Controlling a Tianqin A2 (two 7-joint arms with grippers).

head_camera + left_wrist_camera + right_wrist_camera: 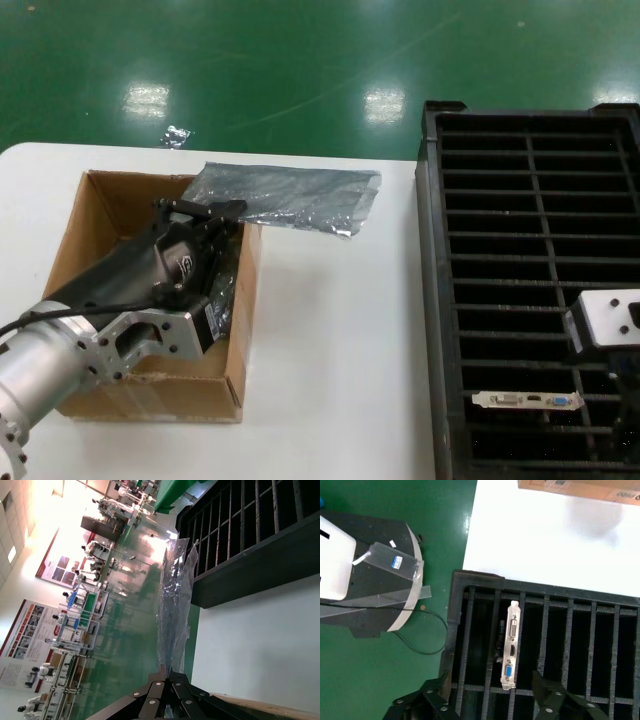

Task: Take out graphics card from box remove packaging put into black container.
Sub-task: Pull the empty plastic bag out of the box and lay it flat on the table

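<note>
Head view takes in the whole bench: the graphics card (pixel 527 401) stands on edge in a near slot of the black container (pixel 433 300), in the column closer to the box. Only its top shows, a narrow silver end bracket with a blue port at one end and other connectors along it. Its long axis runs across the tray, parallel to the ribs, blue port toward the tray's middle divider. In the right wrist view the same card (pixel 510 652) shows a white connector, a small dark one and then the blue port in a row down the bracket, with a sliver of dark board beside it in the slot.

Hovering just above the tray, the right gripper (pixel 492 700) has its jaws spread wide either side of the card's blue end, gripping nothing.

Over at the brown cardboard box (pixel 85 215) on the white table (pixel 330 330), the left gripper (pixel 205 212) is held above the rim, at the far right corner. Its fingers are closed on the packaging. Dark bag-wrapped cards (pixel 222 290) sit upright in the box below it.

The packaging (pixel 285 195), a crinkly translucent grey bag, is held up in the left gripper just beyond the box, its long side running across toward the tray. From the left wrist view it (pixel 172 610) looks clear and wrinkled.
</note>
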